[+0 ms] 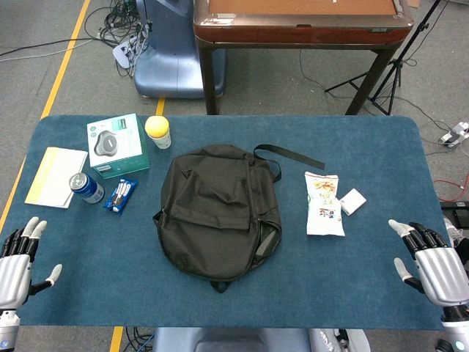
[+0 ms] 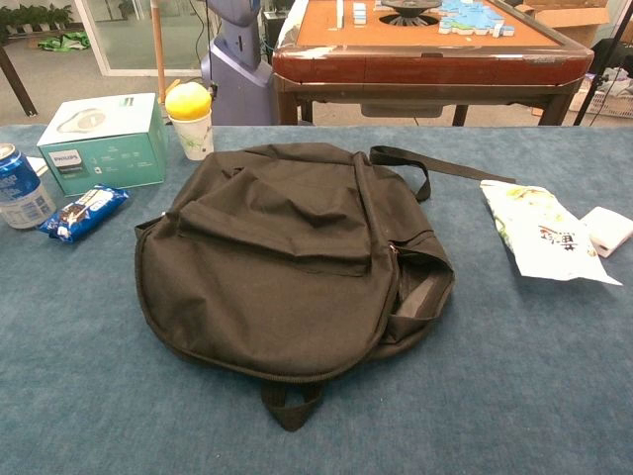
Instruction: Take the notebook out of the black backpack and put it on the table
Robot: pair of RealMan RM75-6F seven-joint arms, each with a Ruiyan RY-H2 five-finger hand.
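The black backpack (image 1: 216, 213) lies flat in the middle of the blue table, its strap trailing to the upper right; the chest view shows the backpack (image 2: 282, 262) with a zipper gap at its right side. No notebook shows outside or inside it. My left hand (image 1: 18, 260) hovers over the table's near left corner, fingers apart and holding nothing. My right hand (image 1: 432, 260) is above the near right corner, likewise spread and empty. Both hands are far from the bag and appear only in the head view.
Left of the bag are a teal box (image 1: 117, 145), a cup with a yellow ball on top, a blue can (image 1: 86, 187), a snack bar (image 1: 121, 194) and a pale folder (image 1: 56, 176). On the right lie a snack bag (image 1: 324, 204) and a small white box (image 1: 352, 201). A brown table (image 1: 300, 22) stands behind.
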